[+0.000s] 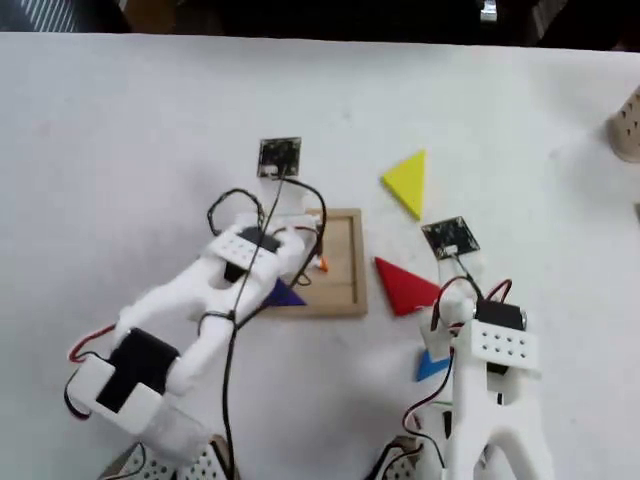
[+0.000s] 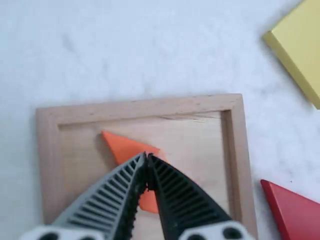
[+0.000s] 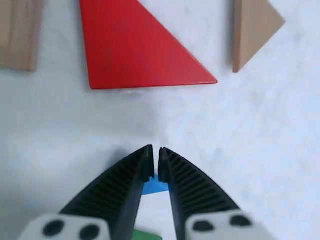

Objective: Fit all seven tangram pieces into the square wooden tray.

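- Square wooden tray point(image 2: 235, 145) on the worktop point(image 2: 125, 45) — one orange piece point(image 2: 122, 146) flat inside, directly under the tips of the left fingers point(image 2: 112, 197), which are pressed together.
- Right fingers point(image 3: 122, 187) all but closed; blue piece point(image 3: 156, 186) on the worktop behind their tips, red triangle point(image 3: 130, 45) ahead.
- In the high view, a purple piece point(image 1: 288, 295) at the tray's corner behind the left fingers — inside or on the rim, cannot tell.

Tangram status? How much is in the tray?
Done: orange piece in the wooden tray. In hand: left gripper, shut, right over it; right gripper, shut, over the blue piece on the table. Left: blue piece plus red triangle, yellow triangle, tan piece, green piece, all outside the tray. Purple piece is half hidden at the tray's edge; in or out, cannot tell.
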You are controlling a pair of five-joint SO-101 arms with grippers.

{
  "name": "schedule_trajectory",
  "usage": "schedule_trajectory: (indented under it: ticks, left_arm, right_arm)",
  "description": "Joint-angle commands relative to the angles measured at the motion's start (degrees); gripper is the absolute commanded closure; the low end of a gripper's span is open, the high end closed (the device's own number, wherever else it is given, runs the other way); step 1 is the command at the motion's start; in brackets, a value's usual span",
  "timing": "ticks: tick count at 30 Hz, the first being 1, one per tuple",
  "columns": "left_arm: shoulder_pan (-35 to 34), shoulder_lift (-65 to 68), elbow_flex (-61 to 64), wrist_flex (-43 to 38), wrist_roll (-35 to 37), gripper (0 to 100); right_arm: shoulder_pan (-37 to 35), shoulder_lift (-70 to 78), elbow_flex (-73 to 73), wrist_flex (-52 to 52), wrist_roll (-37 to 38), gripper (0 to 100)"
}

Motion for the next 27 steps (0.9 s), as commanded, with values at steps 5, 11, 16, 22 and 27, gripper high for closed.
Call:
schedule_trajectory:
  ticks: [5, 11, 16, 22, 27]
  left_arm:
    - [9.01, -0.57, -2.55, 0.0, -6.42, 98]
    - [10.15, -1.19, -2.46, 0.35, -8.35, 98]
    - [8.84, -0.57, -2.81, 0.0, -8.26, 98]
    - [9.01, 1.89, -2.99, 2.64, -1.58, 98]
    - [6.73, 1.89, -4.48, 9.93, -0.7, 98]
  right_arm:
    - [0.31, -1.27, 0.18, -2.51, 0.62, 98.0]
    - [0.31, -1.27, 0.18, -2.51, 0.62, 98.0]
    - [0.31, -1.27, 0.18, -2.51, 0.62, 98.0]
    - [0.22, -1.27, 0.18, -2.51, 0.62, 98.0]
    - [0.31, -1.27, 0.18, -2.51, 0.62, 98.0]
